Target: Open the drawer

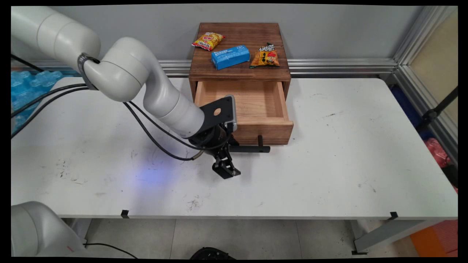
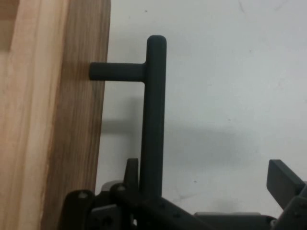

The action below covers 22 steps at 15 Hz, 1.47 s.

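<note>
- Gripper [image 1: 227, 168] hung spread wide just in front of the pulled-out wooden drawer [image 1: 244, 109], holding nothing; one finger [image 2: 286, 184] stood behind the black bar handle [image 2: 153, 115].
- On the drawer cabinet [image 1: 239, 67] lay a blue box [image 1: 230, 57] between two snack packets [image 1: 208, 40].

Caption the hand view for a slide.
Open gripper beside the black handle of the pulled-out wooden drawer.
</note>
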Available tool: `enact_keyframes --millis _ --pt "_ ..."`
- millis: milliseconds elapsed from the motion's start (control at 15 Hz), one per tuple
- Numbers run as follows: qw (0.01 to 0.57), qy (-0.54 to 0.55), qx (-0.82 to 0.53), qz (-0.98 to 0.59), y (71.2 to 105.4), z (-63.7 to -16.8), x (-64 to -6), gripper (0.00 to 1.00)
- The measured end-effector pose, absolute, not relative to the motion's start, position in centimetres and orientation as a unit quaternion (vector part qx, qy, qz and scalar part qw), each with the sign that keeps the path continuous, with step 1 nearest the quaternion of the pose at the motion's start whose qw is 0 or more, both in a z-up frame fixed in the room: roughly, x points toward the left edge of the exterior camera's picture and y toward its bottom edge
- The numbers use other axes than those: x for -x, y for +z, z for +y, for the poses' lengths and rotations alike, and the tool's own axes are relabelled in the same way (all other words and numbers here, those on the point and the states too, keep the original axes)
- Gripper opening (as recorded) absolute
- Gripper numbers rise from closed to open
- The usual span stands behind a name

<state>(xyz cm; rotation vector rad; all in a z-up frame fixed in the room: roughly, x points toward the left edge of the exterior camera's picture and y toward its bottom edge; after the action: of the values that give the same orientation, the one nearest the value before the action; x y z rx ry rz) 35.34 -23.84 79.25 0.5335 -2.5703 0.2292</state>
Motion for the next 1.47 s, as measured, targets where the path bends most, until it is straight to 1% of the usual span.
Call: enact_keyframes --millis 1467 --pt "0.251 0.058 -0.195 -0.946 80.5 -19.2 -33.6 1.00"
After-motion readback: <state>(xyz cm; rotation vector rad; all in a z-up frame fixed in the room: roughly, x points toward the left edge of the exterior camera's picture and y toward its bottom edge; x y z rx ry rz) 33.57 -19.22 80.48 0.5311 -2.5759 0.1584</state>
